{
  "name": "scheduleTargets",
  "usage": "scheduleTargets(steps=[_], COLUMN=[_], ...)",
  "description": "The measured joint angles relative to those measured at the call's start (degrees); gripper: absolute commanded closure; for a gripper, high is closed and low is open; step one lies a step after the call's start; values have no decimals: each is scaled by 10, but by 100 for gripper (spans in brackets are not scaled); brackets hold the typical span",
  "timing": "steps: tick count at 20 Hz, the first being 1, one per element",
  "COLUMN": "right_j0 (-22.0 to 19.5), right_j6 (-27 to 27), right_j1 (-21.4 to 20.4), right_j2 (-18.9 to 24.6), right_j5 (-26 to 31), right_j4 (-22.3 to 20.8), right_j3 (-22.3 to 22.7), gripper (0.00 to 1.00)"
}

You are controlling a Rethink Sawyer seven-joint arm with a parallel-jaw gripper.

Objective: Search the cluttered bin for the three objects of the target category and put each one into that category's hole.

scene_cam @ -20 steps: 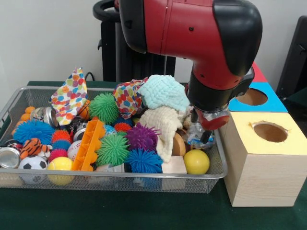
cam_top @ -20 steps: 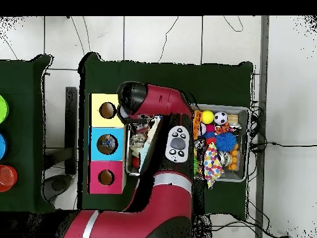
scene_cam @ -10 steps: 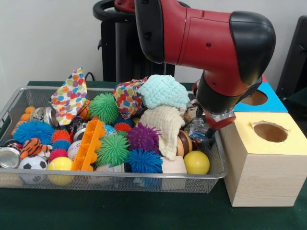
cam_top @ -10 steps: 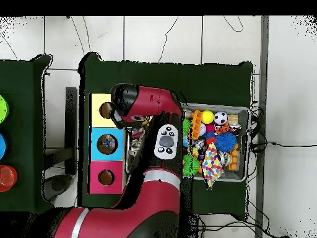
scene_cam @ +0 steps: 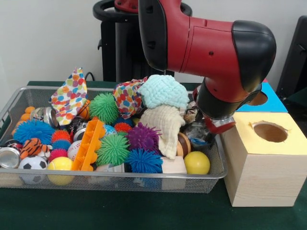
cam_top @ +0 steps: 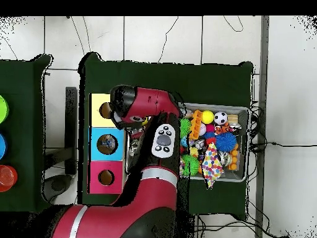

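1. The red and black arm point(scene_cam: 211, 48) comes down over the right end of the wire bin point(scene_cam: 29, 93), its wrist sitting low between the bin and the yellow-topped box point(scene_cam: 268, 163)
2. The gripper point(scene_cam: 217, 125) is mostly hidden under the wrist – whether it is released or clenched, I cannot tell
3. A crumpled clear plastic item point(scene_cam: 196, 132) lies just beside the gripper at the bin's right end; contact cannot be made out
4. The bin is packed: spiky balls in green point(scene_cam: 112, 149), purple point(scene_cam: 142, 136) and blue point(scene_cam: 144, 161), an orange block point(scene_cam: 88, 146), a yellow ball point(scene_cam: 196, 163), a soccer ball point(scene_cam: 31, 165)
5. A pale blue knitted cloth point(scene_cam: 164, 91) sits on a cream cloth point(scene_cam: 165, 122) – both heaped at the middle, near a polka-dot cloth point(scene_cam: 69, 96)
6. The yellow-topped box has a round hole point(scene_cam: 270, 132); behind it stands a blue-topped box point(scene_cam: 271, 101)
7. From overhead, three boxes stand in a row beside the bin: yellow point(cam_top: 98, 102), blue point(cam_top: 106, 144) and pink point(cam_top: 105, 178), with the arm's end over the yellow one
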Motion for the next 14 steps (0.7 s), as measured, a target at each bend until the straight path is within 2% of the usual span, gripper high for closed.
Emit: scheduleTargets(steps=[1,2,14], right_j0=[1,2,2], right_j6=[0,0,0], right_j1=[0,0,5], right_j2=[-1,-7,-26], right_j5=[-3,-2,-25], right_j4=[0,0,-8], right_j3=[0,0,0], gripper=[0,100,100])
